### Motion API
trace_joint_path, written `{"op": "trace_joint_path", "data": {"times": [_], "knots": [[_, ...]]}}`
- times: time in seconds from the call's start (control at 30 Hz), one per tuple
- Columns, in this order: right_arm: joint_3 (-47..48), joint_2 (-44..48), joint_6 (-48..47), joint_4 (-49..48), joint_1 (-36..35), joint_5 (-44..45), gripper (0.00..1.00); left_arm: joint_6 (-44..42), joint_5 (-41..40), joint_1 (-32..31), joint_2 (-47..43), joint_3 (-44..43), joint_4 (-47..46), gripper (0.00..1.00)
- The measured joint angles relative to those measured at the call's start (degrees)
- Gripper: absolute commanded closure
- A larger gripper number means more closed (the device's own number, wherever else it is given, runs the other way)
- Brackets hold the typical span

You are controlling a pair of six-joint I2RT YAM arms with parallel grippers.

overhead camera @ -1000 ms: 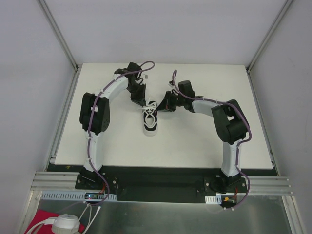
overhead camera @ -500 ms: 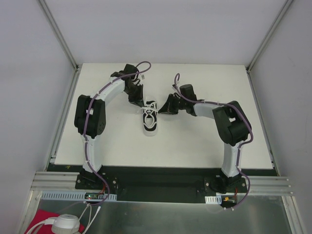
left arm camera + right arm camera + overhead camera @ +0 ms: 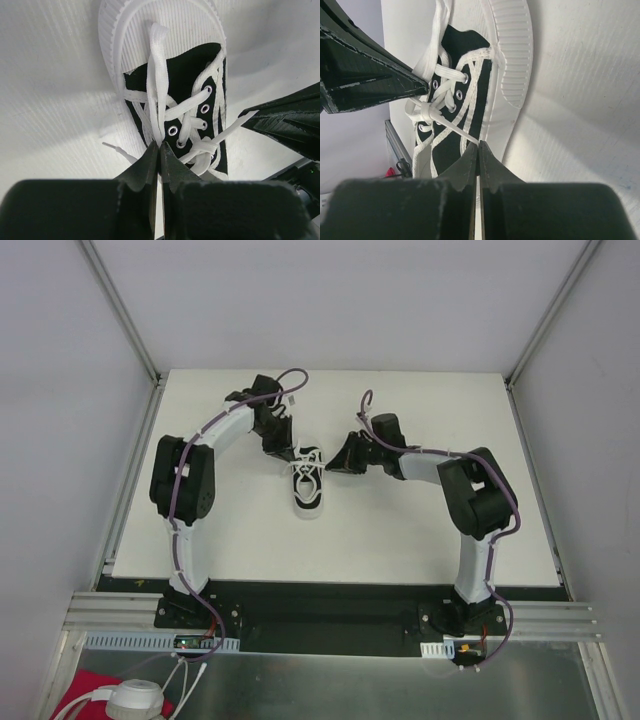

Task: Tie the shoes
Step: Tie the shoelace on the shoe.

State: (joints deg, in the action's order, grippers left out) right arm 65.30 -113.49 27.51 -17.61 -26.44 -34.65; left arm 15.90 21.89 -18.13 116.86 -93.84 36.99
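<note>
White counter (image 3: 400,540) carries it all. The left arm (image 3: 200,455) and right arm (image 3: 470,490) curve in from the near edge towards its middle. There the black sneaker (image 3: 308,492) sits sole-down, white toe away from the arm bases, between the two end effectors. The left end effector (image 3: 160,147) is closed, pinching a doubled loop of the white laces (image 3: 156,75) beside the eyelets. The right end effector (image 3: 479,146) is likewise closed on a thin strand running from the crossed laces.
</note>
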Motion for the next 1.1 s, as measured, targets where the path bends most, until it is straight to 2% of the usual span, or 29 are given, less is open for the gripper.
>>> {"op": "trace_joint_path", "data": {"times": [0.3,1.1], "knots": [[-1.7,0.0,1.6,-2.3,0.5,-0.1,1.00,0.2,0.1,1.6,-1.1,3.3,-2.0,1.00],[-3.0,0.0,4.0,-5.3,0.9,-0.1,1.00,0.2,-1.4,1.7,-2.2,5.2,-3.6,1.00]]}}
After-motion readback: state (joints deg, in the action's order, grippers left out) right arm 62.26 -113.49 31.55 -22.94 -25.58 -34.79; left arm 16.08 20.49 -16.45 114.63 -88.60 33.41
